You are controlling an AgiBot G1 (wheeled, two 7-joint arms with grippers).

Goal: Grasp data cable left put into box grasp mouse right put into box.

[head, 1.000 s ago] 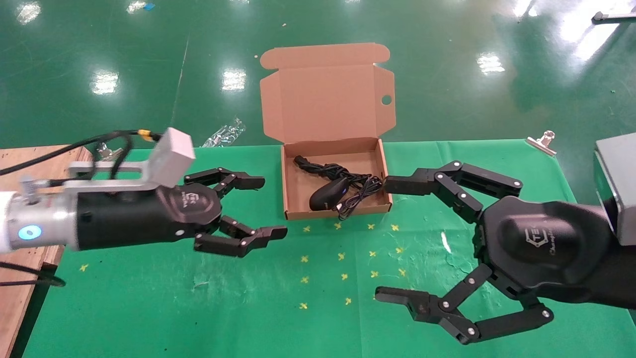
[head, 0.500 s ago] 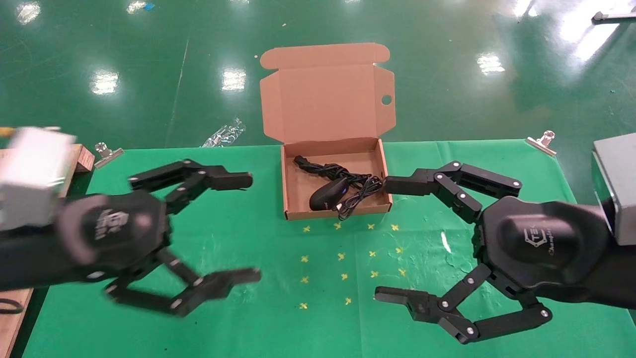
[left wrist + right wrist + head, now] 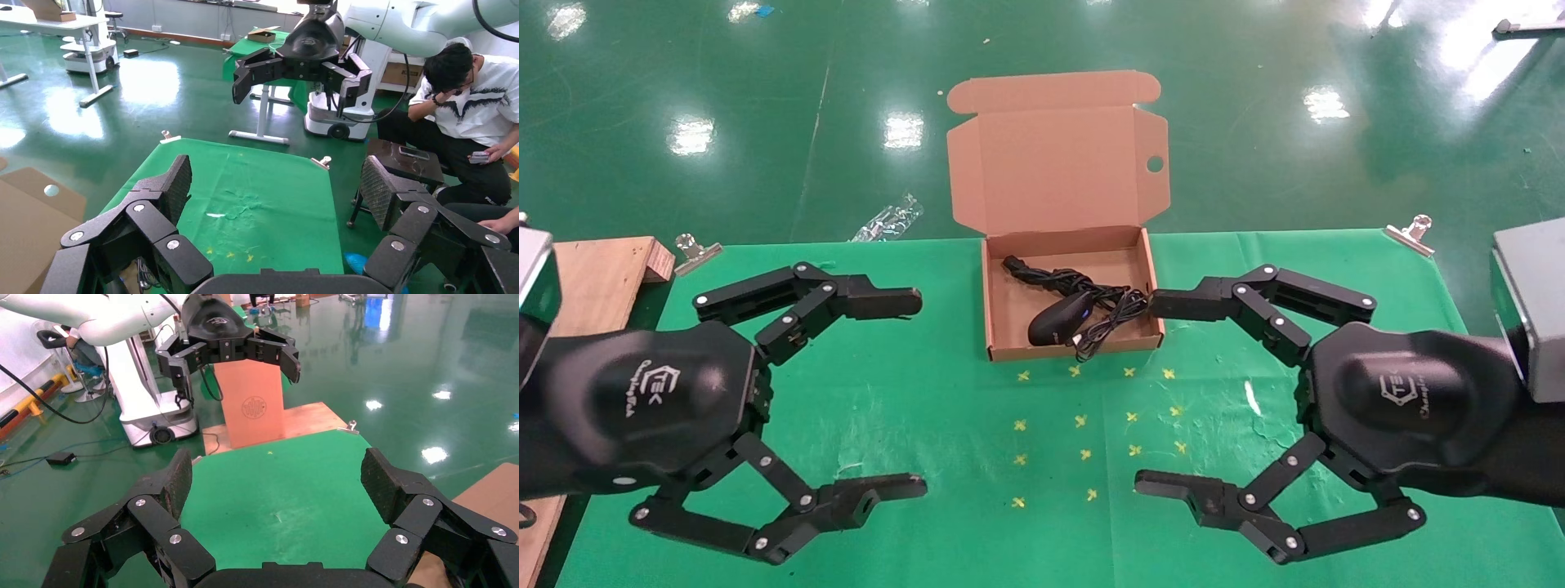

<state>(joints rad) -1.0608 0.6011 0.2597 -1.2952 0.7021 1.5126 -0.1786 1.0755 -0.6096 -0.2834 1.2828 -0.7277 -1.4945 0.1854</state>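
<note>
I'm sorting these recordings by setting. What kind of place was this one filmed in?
Probably a robot lab or data-collection hall. The floor is glossy green, workshop-style; another white robot stands beyond the green cloth-covered table, and a seated person waits nearby with a phone.

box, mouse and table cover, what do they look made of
Box: brown corrugated cardboard, matte, with folded flaps and a punched hole. Mouse: probably hard plastic, glossy black, catching a highlight. Table cover: green cloth or felt-like sheet, matte, slightly wrinkled; exact fabric unclear.
</note>
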